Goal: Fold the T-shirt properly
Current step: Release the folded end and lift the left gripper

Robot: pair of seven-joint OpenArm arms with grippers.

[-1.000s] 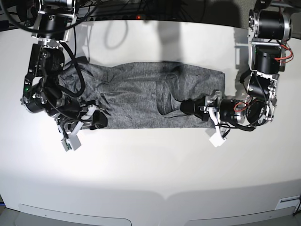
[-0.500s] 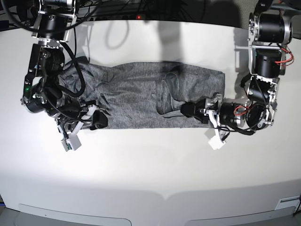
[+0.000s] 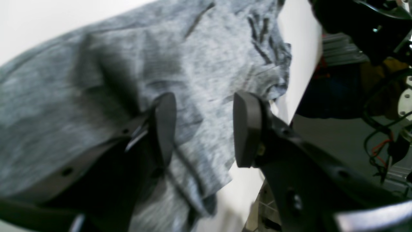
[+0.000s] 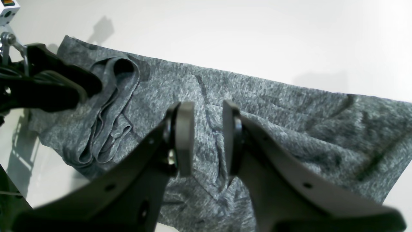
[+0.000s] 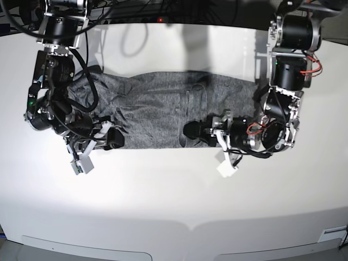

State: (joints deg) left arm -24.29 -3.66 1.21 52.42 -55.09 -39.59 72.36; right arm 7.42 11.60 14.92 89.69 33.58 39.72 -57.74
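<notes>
The dark-grey T-shirt [image 5: 152, 109] lies spread in a long, wrinkled band across the white table. It fills the left wrist view [image 3: 193, 48] and the right wrist view [image 4: 289, 112]. My left gripper [image 5: 191, 130] is held well above the shirt's front edge near the middle, beside a bunched fold. Its jaws stand wide apart with cloth showing between them in the left wrist view [image 3: 203, 129]. My right gripper [image 5: 113, 138] is at the front edge near the shirt's left end. Its jaws stand narrowly apart over the fabric in the right wrist view [image 4: 208, 141].
The white table [image 5: 174, 196] runs out in front of the shirt. Cables [image 5: 136, 16] hang along the back edge. The left arm's upper links [image 5: 288, 60] stand over the shirt's right end. A bunched fold [image 4: 109, 112] lies next to the left gripper's finger [image 4: 74, 80].
My left gripper has moved leftward along the shirt's front edge, from its right part to near the middle. The right arm has not moved.
</notes>
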